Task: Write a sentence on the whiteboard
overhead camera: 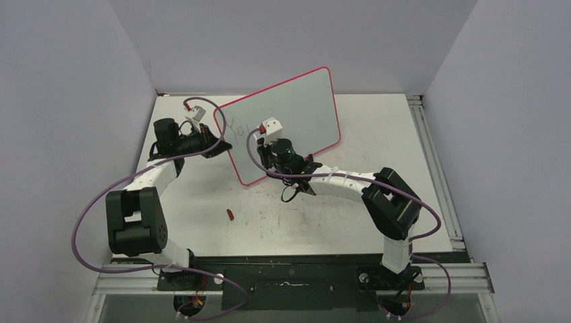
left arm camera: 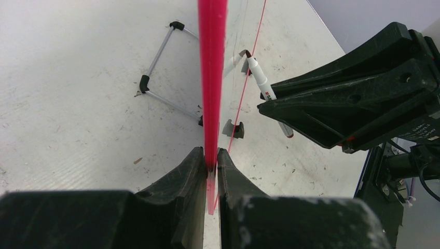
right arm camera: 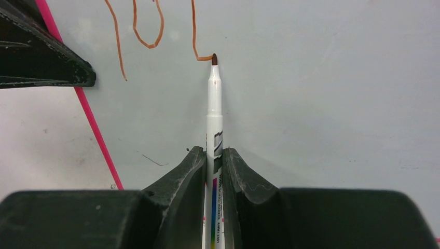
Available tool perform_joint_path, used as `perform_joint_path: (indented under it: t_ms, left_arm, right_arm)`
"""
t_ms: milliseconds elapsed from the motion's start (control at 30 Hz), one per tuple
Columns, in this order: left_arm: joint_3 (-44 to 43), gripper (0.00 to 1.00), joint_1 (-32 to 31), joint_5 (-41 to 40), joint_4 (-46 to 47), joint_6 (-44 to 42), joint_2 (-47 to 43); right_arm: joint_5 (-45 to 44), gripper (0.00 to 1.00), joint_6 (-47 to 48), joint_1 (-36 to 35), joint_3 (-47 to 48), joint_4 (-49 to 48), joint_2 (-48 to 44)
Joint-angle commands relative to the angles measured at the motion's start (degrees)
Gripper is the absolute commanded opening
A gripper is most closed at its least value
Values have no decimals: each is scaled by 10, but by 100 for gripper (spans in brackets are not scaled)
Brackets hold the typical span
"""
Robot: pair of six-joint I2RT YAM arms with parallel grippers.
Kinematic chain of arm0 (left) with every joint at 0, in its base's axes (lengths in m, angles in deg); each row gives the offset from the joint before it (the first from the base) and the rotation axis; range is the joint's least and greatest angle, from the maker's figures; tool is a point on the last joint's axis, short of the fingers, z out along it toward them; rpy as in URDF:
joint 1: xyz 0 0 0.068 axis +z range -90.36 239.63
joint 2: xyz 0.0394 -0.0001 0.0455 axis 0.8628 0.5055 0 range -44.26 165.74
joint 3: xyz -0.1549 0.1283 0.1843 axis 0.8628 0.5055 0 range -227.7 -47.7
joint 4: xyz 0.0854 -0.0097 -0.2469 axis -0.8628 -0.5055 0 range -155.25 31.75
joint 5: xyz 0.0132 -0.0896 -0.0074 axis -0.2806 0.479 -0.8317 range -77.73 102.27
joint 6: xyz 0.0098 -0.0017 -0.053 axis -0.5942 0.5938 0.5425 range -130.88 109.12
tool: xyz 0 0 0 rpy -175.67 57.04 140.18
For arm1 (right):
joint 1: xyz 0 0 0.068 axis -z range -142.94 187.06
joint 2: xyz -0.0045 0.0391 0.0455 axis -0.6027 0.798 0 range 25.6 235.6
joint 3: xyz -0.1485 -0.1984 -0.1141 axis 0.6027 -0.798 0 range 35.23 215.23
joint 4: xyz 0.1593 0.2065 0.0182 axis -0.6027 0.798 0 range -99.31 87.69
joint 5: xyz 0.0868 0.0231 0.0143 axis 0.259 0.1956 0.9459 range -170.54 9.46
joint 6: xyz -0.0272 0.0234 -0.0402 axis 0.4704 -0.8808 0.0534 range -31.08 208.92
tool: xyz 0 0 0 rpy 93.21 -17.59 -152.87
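At the propped board, mid-table. My right gripper [right arm camera: 214, 155] has its jaws pressed onto the barrel of a slim white marker with a brown tip [right arm camera: 214, 114]. The marker runs straight out from between my fingers, long axis aimed into the face of the large pale grey whiteboard with the pink-red rim [right arm camera: 321, 104]. The tip touches the surface at the end of a short hooked stroke. My left gripper [left arm camera: 211, 158] pinches the rim edge-on at the board's left end, jaws almost together with only the rim between them.

The sentence [right arm camera: 145, 36]: three thin reddish-brown strokes near the board's left end, reading like "Yo" and the start of a third letter. I judge it barely begun.

Relation that matters: unwritten surface lies to the right of the tip in my right wrist view, and the board's long side runs off that way. The right arm does the writing; the left only steadies.

Room: wide blank face rightward. Tight on the left, where the rim and a left finger sit near the first stroke. A thin wire stand with black corners [left arm camera: 155, 67] rests behind the board on the white table [overhead camera: 377, 134]. Hard tip pressure could twist the board in my left pinch. A small reddish object [overhead camera: 229, 214] lies well apart on the near side, too small to name.
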Motion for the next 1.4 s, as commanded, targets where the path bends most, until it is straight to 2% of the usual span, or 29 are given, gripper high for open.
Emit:
perform_joint_path:
  t_ms: [0,467,1367]
  left_arm:
    - [-19,0,0,-3,-6,-4,-19]
    - [-20,0,0,-2,-5,-3,-18]
    - [-19,0,1,-2,-4,-2,-20]
  right_arm:
    - [-14,5,3,13,36,-6,-5]
    - [3,5,9,17,80,15,23]
    - [-32,5,-9,19,15,11,-6]
